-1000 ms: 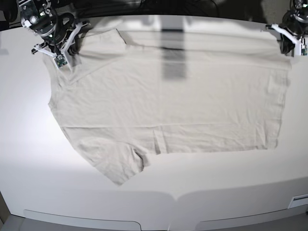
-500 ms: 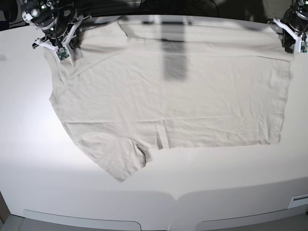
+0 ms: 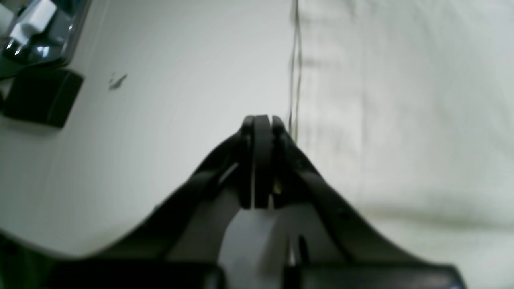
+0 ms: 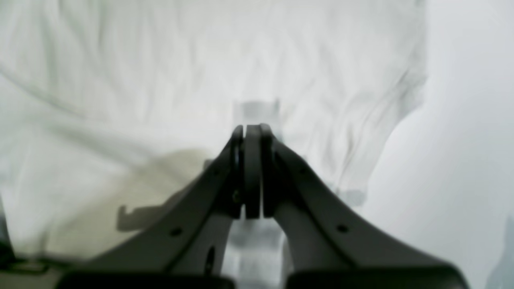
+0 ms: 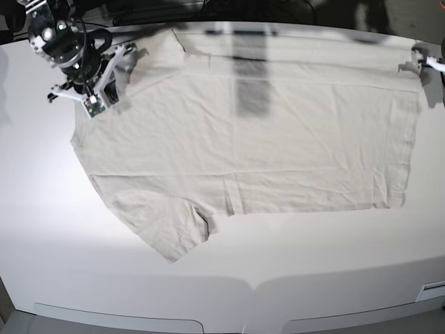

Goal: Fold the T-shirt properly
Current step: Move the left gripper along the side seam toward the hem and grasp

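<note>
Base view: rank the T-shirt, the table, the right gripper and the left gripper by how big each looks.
1. table, filling most of the view
2. T-shirt
3. right gripper
4. left gripper, cut off at the picture's edge, so its rank is unsure

Right claw [image 4: 251, 172]: two dark grey, matte fingers [image 4: 297, 192], broad at the base and tapering to narrow rounded tips; one small round screw hole shows on each. Between the bases sits a pale, whitish housing part, blurred.

Left claw [image 3: 261, 160]: same build, fingers [image 3: 317, 188] near black, with a pale piece between their bases.

Base view: right arm [image 5: 66, 45] carries black round joints, white bracket plates, black cables and a small green board. The left arm [image 5: 425, 62] shows only white parts at the frame edge.
</note>
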### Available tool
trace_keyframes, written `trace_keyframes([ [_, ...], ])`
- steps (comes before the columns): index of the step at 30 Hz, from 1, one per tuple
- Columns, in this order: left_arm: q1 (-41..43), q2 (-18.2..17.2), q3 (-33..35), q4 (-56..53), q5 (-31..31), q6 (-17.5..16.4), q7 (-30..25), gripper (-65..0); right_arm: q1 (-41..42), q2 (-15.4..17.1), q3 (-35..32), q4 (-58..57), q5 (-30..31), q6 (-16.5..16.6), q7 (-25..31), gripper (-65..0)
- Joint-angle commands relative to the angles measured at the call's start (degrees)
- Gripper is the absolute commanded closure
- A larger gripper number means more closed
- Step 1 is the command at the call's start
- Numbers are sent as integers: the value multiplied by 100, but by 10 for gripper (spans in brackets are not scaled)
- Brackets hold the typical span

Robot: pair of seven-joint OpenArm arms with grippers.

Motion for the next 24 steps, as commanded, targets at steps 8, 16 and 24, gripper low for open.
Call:
trace_keyframes([
  [8, -1423, -310, 42, -667, -811, -802, 247, -151, 564, 79, 46, -20, 168, 122, 68, 0],
  [16, -3825, -505, 874, -3303, -778, -1781, 793, -203, 737, 76, 46, -116, 122, 125, -72, 0],
  [24, -6043, -568, 1167, -5976, 385, -2135, 592, -203, 734, 59, 46, -116, -216, 122, -299, -75],
])
